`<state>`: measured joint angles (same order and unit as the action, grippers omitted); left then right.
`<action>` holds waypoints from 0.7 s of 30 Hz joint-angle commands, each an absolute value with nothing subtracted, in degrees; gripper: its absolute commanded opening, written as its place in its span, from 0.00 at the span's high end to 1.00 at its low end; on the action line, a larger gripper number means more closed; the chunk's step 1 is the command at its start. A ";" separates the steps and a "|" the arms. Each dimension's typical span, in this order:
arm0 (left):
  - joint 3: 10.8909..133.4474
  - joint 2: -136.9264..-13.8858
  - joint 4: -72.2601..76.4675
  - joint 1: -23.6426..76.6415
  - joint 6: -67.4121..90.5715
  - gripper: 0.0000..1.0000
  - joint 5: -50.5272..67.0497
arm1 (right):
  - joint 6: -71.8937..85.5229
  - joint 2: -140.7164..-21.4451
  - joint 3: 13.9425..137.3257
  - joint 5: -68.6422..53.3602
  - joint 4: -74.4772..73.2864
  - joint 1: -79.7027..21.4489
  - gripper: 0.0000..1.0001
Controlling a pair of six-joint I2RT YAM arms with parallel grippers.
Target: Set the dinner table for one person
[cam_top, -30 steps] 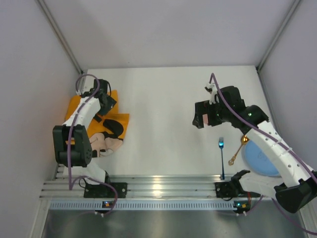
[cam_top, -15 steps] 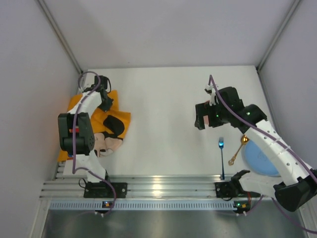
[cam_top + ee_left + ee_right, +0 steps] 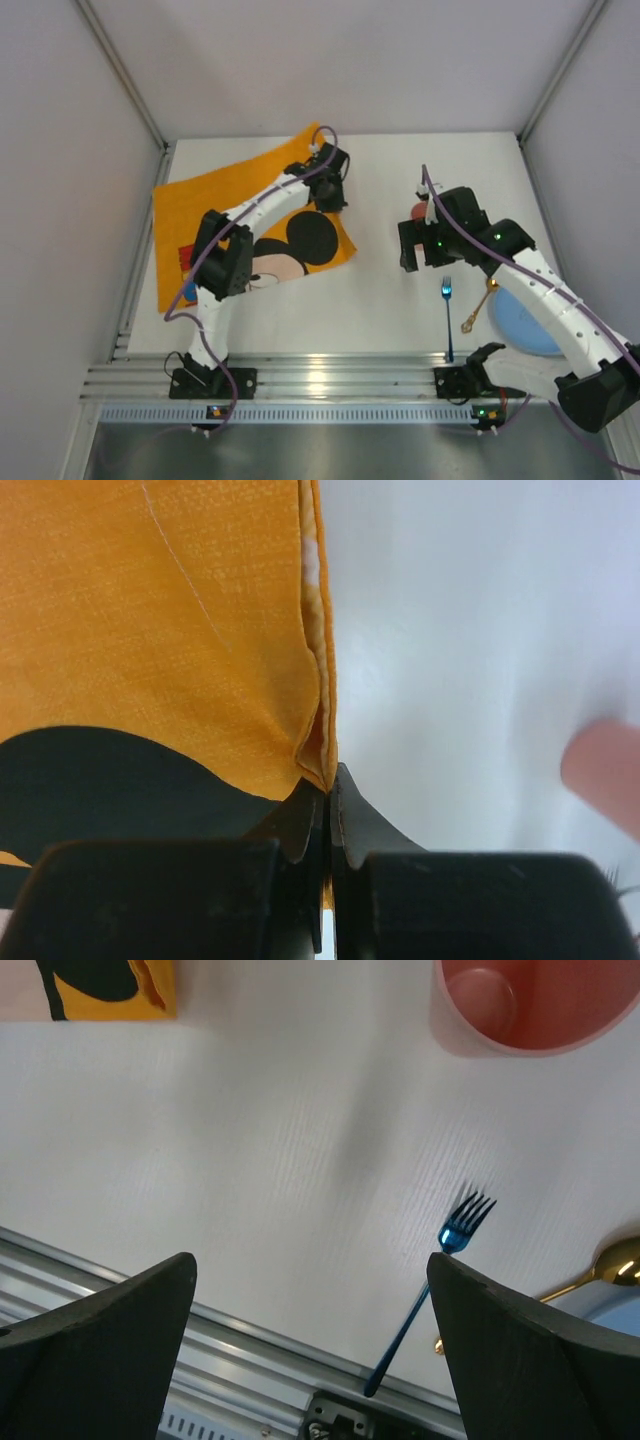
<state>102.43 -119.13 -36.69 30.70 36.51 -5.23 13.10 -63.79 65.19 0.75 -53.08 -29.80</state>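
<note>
Dinner table [image 3: 385,310] is the white top under both arms, w/ the rails [image 3: 330,375] on its near edge. It's mid-setup rn, and the step in hand looks like laying out the placemat [image 3: 230,210]. The left gripper [image 3: 328,783] is clenched tight on the mat's hem. The cloth is pinched right at the tips and runs away ahead of the jaws and off to their left, w/ bare table to their right. From the top cam the mat looks mostly spread flat, Mickey side up, but skewed (imo not squared to the near edge yet).

The right gripper [image 3: 310,1256] is spread wide w/ nothing in it, hovering over bare table. The pink cup [image 3: 535,1000] is ahead of its jaws and to the right. The blue fork [image 3: 425,1295] lies flat between the jaws, close to the right-hand finger in the wrist view. The gold spoon [image 3: 615,1260] and blue plate [image 3: 525,320] are out past that finger.

Next move, my guess: tug the mat straight, lower the hem, let go. Then the plate goes onto the mat, fork/spoon beside it, cup above. The right arm is closest to all that, and the fork prob needs a low, flat pinch.
</note>
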 commanded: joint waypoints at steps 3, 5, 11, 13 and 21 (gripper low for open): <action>108.45 -125.15 -42.54 39.54 33.92 1.00 -1.06 | 14.06 -58.28 60.74 2.90 -54.23 -30.67 0.00; 111.86 -127.96 -44.02 41.65 34.97 1.00 -0.61 | 14.94 -56.26 59.25 2.64 -54.14 -30.59 0.00; 122.95 -135.35 -48.34 44.65 39.01 1.00 1.65 | 15.64 -54.14 56.51 2.46 -54.49 -30.59 0.00; 122.87 -135.44 -47.64 44.82 41.12 1.00 2.19 | 15.56 -54.31 57.13 2.72 -54.40 -30.59 0.00; 121.20 -134.83 -42.72 47.63 44.48 1.00 8.16 | 15.21 -56.33 62.22 4.92 -52.91 -30.59 0.00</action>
<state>120.07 -136.38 -45.30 45.52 42.78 3.73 14.81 -55.83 58.39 3.07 -54.37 -29.85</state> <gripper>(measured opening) 0.024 0.996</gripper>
